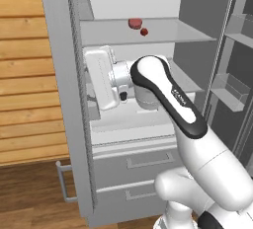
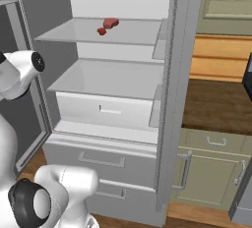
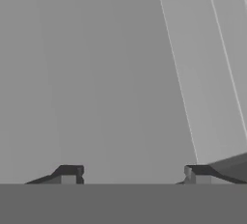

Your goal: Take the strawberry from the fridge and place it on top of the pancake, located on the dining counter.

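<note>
The strawberry (image 1: 144,32) lies on the fridge (image 1: 148,30) shelf above the released, empty pincer (image 3: 132,174).

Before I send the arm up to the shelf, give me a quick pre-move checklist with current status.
1. Fridge door open: ok.
2. Strawberry in sight on the upper shelf, beside a larger red item: ok.
3. Tool empty, fingers apart: ok.
4. Tool aimed at the strawberry: not ok; hand view faces plain grey fridge surface.
5. Hand level with the shelf: not ok; it sits lower.
6. Path upward free: cannot tell.
</note>
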